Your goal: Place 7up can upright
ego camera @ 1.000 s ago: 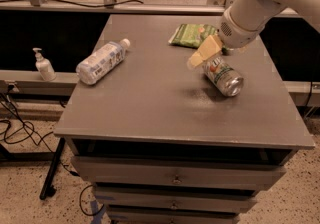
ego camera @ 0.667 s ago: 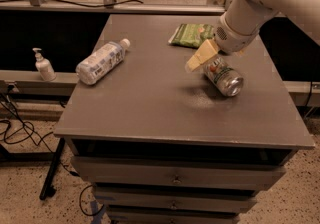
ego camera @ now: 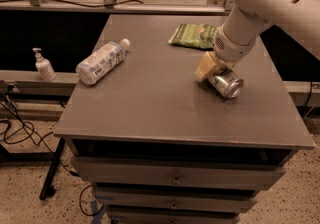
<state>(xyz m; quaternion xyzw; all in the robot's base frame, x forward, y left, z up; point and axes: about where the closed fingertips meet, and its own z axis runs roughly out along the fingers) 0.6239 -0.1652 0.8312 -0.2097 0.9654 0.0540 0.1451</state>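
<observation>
gripper [ego camera: 214, 71] seemingly clasps the tipped 7up can [ego camera: 227, 84] on the table [ego camera: 150, 103].

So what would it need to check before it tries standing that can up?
1. 7up can upright: not ok, it lies on its side on the table.
2. Gripper at the can: ok, right against its far end.
3. Firm hold on the can: cannot tell.
4. Room to stand it: ok, bare tabletop in front.
5. Snack bag and bottle out of the way: ok, both apart from the can.
</observation>
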